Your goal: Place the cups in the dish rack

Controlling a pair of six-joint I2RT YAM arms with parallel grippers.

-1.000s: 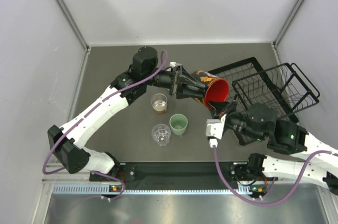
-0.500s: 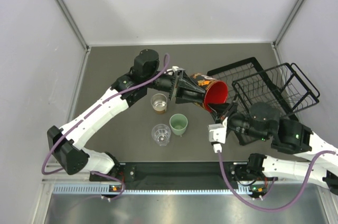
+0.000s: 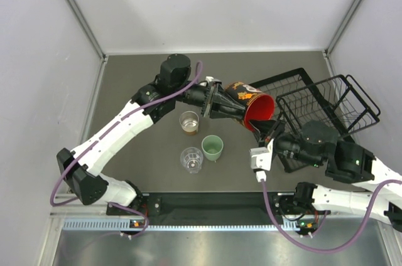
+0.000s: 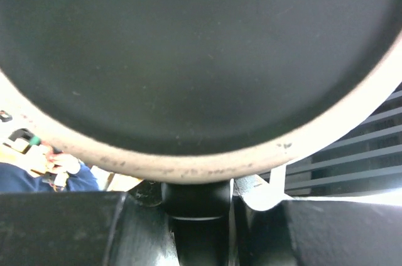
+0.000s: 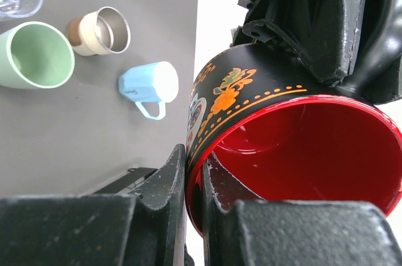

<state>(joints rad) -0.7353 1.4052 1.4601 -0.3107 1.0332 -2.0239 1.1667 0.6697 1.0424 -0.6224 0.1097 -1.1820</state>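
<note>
1. Just left of the dish rack, off the table: the red-inside dark mug hangs on its side between both my pincers, mouth toward the rack.
2. Right pincer is closed to a thin pinch on the rim wall, one finger inside the red, one outside on the pattern.
3. Left pincer is clamped right down at the mug's base end. The base fills its camera, so I can't tell which part it bites. Base rim, I'd guess.
4. Reads as a hand-off, right to left. The rim pinch is thin and off-centre on a glossy wall, so I expect the base to sag if left lets go.
5. Plan: open right slowly, watch for droop, back out off the rim. Left moves only after that.
6. Left then carries it over the rack, mouth down, and lowers it between the tines, clear of the raised basket wires.
7. Waiting on the table, well left of the rack: clear amber-tinted glass, mint green tumbler, clear ribbed cup and light blue handled mug.
</note>
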